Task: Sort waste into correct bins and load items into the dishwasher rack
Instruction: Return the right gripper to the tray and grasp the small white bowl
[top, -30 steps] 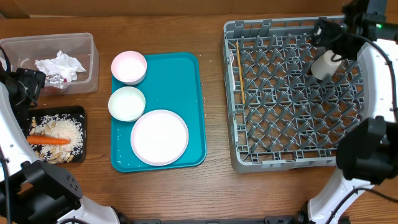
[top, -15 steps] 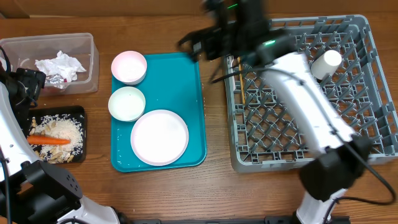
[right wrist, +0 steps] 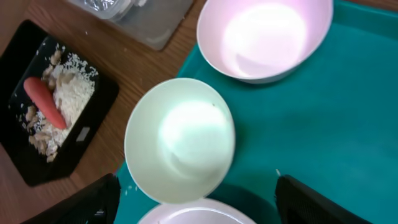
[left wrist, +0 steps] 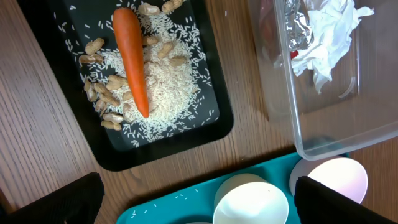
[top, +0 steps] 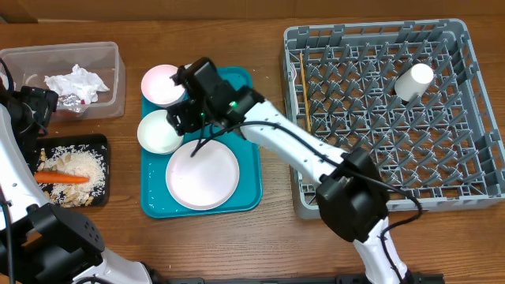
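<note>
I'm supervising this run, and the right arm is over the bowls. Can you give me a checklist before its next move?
1. Right hand open: ok.
2. Bowl beside the plate centred between its fingers: no.
3. That bowl empty: ok.
4. Dishwasher rack has free pegs beyond the cup and chopstick: ok.
5. Left hand off to the side, by the clear tub: ok.
6. Gap from fingers to bowl rim: cannot tell.

Right gripper [right wrist: 199, 202] hovered, spread wide, over a round white bowl [right wrist: 180, 140] on the teal plastic tray [right wrist: 280, 124]; orange carrot [right wrist: 42, 101] lay left in the shallow black tray [right wrist: 96, 93].
</note>
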Action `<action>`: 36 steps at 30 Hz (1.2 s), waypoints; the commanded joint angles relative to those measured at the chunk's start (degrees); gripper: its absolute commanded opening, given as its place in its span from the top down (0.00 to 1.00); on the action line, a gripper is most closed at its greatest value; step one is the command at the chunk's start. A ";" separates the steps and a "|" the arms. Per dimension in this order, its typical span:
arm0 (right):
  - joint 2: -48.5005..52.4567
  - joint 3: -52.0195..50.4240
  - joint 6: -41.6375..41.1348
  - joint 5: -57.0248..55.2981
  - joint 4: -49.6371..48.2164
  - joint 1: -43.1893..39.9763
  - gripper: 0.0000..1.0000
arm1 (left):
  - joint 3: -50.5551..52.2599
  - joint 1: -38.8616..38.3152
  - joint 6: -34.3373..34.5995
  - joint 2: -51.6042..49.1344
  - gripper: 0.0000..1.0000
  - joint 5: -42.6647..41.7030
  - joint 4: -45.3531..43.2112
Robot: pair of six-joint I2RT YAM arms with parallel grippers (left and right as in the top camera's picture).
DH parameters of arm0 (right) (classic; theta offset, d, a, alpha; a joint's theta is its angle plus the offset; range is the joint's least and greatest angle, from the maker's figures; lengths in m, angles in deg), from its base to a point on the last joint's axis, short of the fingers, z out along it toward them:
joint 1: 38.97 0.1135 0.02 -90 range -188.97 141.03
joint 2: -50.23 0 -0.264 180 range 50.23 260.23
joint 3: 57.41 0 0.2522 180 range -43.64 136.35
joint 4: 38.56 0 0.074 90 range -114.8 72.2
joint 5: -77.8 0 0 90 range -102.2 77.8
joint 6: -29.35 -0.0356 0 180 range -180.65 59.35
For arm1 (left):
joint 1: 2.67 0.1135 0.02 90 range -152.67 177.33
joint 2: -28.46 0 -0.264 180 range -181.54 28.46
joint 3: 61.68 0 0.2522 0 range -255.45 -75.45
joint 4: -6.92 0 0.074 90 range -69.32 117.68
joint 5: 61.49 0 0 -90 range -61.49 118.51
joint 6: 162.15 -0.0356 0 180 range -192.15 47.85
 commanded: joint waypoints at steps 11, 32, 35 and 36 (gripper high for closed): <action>8.66 0.39 -3.23 -4.70 -4.55 2.97 0.26 | 0.00 -0.11 0.76 0.04 0.00 0.81 0.11; 9.09 1.77 -4.50 -3.30 -3.17 1.03 0.96 | 0.00 -0.11 0.76 0.04 0.00 0.81 0.11; 7.74 3.58 -4.48 -1.14 -1.38 0.09 0.96 | 0.00 -0.11 0.79 0.04 0.00 0.81 0.11; 7.08 4.17 -4.50 -0.68 -0.76 -0.28 0.96 | 0.00 -0.11 0.76 0.04 0.00 0.79 0.11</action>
